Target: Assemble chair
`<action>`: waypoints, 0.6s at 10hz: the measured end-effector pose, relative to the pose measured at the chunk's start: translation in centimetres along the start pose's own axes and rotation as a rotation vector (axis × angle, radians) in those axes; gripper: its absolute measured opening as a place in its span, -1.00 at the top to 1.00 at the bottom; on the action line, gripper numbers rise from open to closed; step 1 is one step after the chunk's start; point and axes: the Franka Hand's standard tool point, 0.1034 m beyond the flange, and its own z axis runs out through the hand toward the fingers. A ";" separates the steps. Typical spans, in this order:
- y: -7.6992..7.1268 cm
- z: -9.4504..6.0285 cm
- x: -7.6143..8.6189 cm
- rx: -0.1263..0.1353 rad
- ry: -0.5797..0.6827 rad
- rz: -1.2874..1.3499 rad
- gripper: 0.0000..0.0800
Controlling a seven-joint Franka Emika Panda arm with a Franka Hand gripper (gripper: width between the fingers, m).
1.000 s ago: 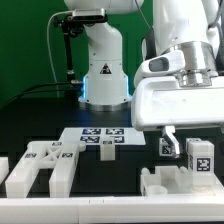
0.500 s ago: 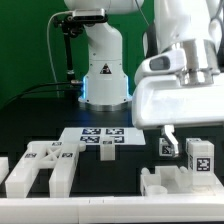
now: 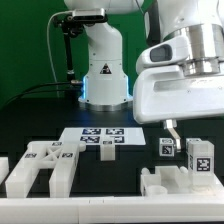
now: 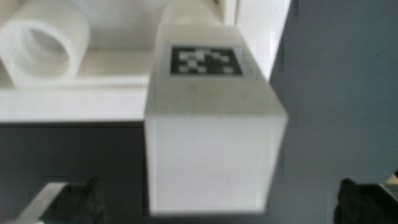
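Wide-spread pincer point(image 4: 222, 203), seemingly over tagged chair part point(image 4: 210, 110)

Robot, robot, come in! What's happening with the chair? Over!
Gripper open, holding nothing. Chair part lined up between the fingers, no contact. Nothing seen in the way.

At the right of the frame, the arm's white wrist block point(image 3: 182, 95) has risen and tilted, carrying the fingers point(image 3: 171, 129) higher above the tagged chair part point(image 3: 167, 148).
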 end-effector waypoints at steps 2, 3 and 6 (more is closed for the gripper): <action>0.9 0.4 0.3 -0.001 -0.079 0.013 -0.62; 0.9 0.9 -0.7 0.006 -0.192 0.039 -0.62; 0.6 1.2 -0.3 0.006 -0.222 0.074 -0.32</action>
